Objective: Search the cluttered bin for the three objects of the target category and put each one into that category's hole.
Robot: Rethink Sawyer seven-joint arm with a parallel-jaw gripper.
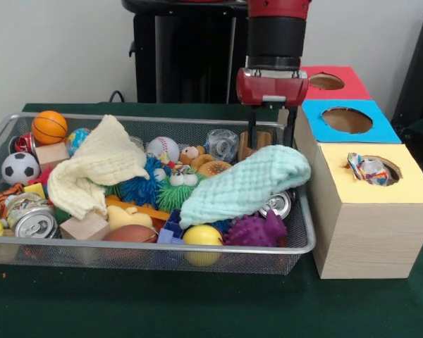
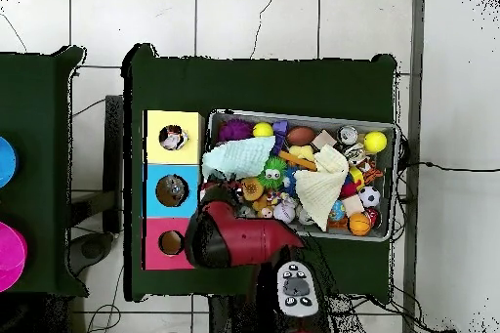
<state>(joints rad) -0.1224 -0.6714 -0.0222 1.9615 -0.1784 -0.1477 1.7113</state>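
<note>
The wire-mesh bin (image 1: 307,243) holds balls, cans, blocks and cloths; it also shows in the overhead view (image 2: 391,183). One white wad with red, blue and yellow patches (image 1: 369,169) sits in the yellow-surround hole (image 1: 409,184) of the pale wood box, and shows from overhead (image 2: 174,138). A pale crumpled lump (image 1: 222,144) lies at the bin's far side; I cannot tell if it is a wad. My gripper (image 1: 271,139) hangs over the bin's far right corner, jaws apart and empty, just behind the mint cloth (image 1: 243,184). From overhead my arm (image 2: 239,236) hides the gripper.
A cream cloth (image 1: 99,172) covers the bin's left middle. Spiky balls (image 1: 257,230), soda cans (image 1: 34,224), an orange basketball (image 1: 49,127) and a soccer ball (image 1: 19,167) fill the rest. The blue-surround hole (image 1: 347,120) and red-surround hole (image 1: 326,82) lie behind the yellow one.
</note>
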